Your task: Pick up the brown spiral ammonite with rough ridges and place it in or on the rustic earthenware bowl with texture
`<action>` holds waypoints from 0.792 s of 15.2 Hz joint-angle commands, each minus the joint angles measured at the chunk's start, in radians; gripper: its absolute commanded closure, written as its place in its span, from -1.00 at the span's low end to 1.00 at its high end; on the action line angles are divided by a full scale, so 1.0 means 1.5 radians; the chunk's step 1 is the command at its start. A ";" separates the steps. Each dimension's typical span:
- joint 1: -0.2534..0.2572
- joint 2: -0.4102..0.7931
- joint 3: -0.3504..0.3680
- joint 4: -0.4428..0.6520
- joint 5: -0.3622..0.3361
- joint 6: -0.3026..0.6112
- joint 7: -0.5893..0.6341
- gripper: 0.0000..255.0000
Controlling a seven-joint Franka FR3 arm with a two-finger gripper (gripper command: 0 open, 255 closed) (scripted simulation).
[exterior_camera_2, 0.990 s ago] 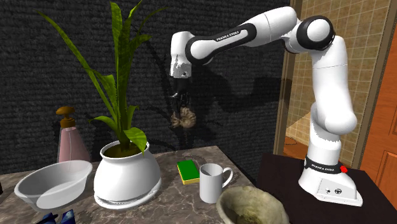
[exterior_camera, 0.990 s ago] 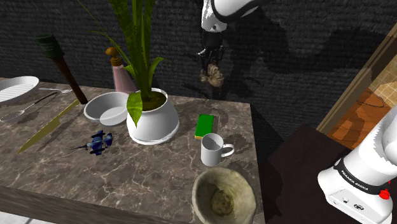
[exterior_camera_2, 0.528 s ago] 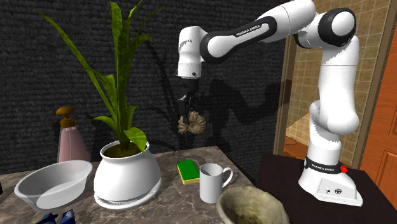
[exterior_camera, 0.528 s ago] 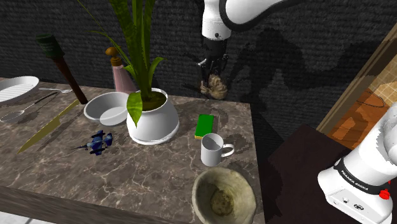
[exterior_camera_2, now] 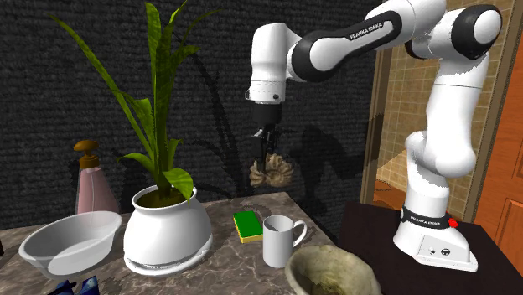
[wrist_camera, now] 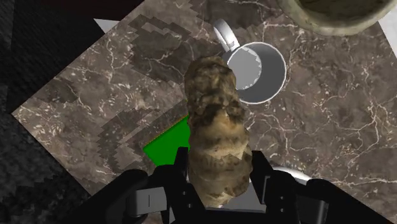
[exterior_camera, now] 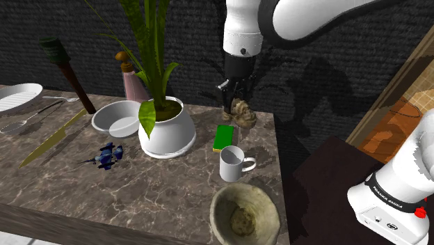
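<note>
The brown ridged ammonite (exterior_camera: 243,113) hangs in the air above the marble table's far edge, over the green sponge (exterior_camera: 224,137). My gripper (exterior_camera: 236,102) is shut on the ammonite, which hangs below its fingers. In the second exterior view the ammonite (exterior_camera_2: 270,171) and gripper (exterior_camera_2: 266,149) hang above the sponge (exterior_camera_2: 247,225). The wrist view has the ammonite (wrist_camera: 216,132) clasped between both black fingers (wrist_camera: 179,173). The rough earthenware bowl (exterior_camera: 245,214) stands at the table's near edge, apart from the gripper, and also appears as a rim (wrist_camera: 337,15) past the mug.
A white mug (exterior_camera: 233,164) stands between sponge and bowl. A white pot with a tall plant (exterior_camera: 165,129), a white bowl (exterior_camera: 117,117), a pink dispenser bottle (exterior_camera: 131,81), a blue figurine (exterior_camera: 108,154), a knife (exterior_camera: 52,138) and a plate (exterior_camera: 17,97) occupy the shoulder view's left.
The arm has carried the ammonite lower and nearer the stand, from above the table's far edge to just over the sponge. The grip stays shut.
</note>
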 commanded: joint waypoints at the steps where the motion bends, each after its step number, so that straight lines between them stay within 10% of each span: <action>1: 0.014 -0.017 0.016 -0.013 0.007 -0.001 0.027 1.00; 12: 0.091 -0.069 0.116 -0.043 0.043 -0.014 0.187 1.00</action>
